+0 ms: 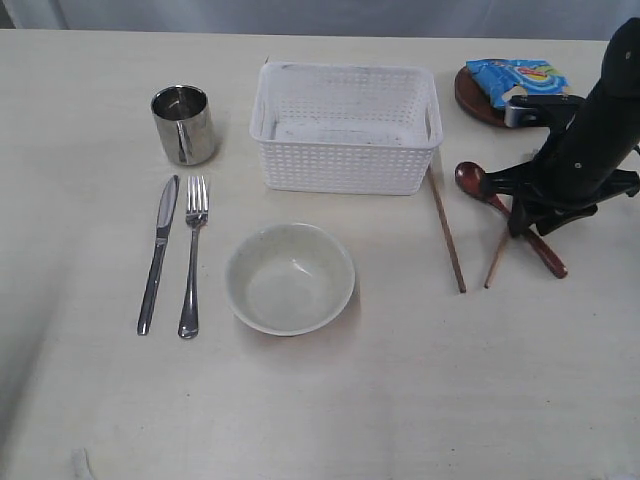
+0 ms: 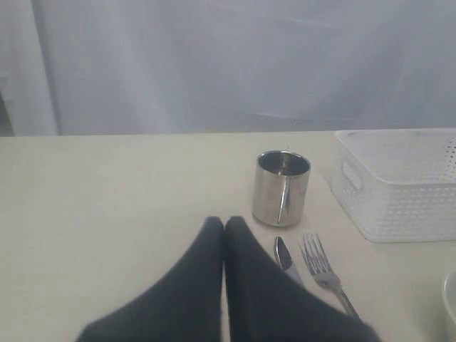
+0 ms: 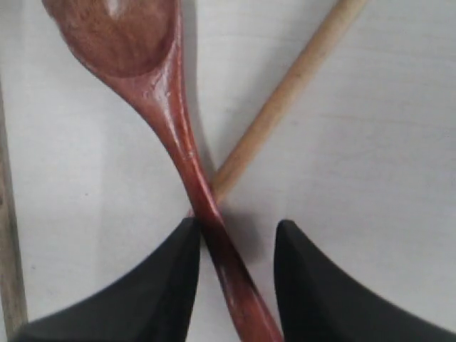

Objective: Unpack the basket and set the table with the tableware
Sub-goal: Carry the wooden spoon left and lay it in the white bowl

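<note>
On the table [image 1: 400, 400] the white basket [image 1: 345, 160] stands empty at the back middle. In front of it sits the cream bowl [image 1: 290, 277]. Cup [image 1: 184, 123], knife [image 1: 158, 250] and fork [image 1: 192, 255] lie on the left. Two chopsticks [image 1: 447, 235] [image 1: 497, 258] lie right of the basket. The reddish spoon [image 1: 478, 183] lies across one chopstick [image 3: 285, 92]. My right gripper [image 1: 528, 222] stands open astride the spoon's handle [image 3: 178, 135], one finger touching it and a gap at the other. My left gripper [image 2: 224, 224] is shut on nothing, well away from the cup [image 2: 281, 189] and knife [image 2: 283, 255].
A brown plate [image 1: 472, 98] at the back right carries a blue chip bag [image 1: 515, 77]. The right arm reaches over that corner. A pale curtain hangs behind the table's far edge.
</note>
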`<control>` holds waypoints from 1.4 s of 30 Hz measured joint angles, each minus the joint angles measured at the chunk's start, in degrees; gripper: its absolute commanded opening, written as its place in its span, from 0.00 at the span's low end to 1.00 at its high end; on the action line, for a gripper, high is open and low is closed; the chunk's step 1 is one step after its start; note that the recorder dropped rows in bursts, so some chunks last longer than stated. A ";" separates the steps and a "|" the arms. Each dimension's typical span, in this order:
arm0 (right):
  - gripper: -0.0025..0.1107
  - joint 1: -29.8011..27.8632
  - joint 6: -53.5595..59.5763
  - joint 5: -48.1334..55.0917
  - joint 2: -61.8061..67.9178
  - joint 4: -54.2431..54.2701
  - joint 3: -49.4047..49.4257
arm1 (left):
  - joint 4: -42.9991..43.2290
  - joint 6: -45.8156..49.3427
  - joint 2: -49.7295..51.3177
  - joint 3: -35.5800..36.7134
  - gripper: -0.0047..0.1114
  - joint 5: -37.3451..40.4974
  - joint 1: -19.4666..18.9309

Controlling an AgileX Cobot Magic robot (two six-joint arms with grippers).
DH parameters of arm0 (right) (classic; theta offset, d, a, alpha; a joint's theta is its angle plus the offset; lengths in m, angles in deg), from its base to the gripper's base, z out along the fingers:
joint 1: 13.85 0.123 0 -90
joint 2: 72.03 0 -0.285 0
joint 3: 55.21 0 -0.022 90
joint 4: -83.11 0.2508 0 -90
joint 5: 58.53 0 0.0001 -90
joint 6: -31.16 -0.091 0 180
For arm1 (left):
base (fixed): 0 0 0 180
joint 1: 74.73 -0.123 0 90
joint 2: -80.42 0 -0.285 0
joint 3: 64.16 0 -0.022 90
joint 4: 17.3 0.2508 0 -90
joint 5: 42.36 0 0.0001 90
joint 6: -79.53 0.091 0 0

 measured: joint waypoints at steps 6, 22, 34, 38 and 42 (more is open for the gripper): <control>0.07 0.00 0.45 0.23 0.00 0.00 0.00 | 0.00 0.00 0.00 0.00 0.04 0.00 0.00; 0.02 0.65 5.34 1.55 -8.72 4.92 0.04 | 0.00 0.00 0.00 0.00 0.04 0.00 0.00; 0.02 39.65 4.65 27.93 -13.93 -4.77 -18.77 | 0.00 0.00 0.00 0.00 0.04 0.00 0.00; 0.02 40.96 3.59 28.18 -9.57 -5.38 -18.77 | 0.00 0.00 0.00 0.00 0.04 0.00 0.00; 0.02 40.96 3.04 28.31 -6.32 -4.91 -18.77 | 0.00 0.00 0.00 0.00 0.04 0.00 0.00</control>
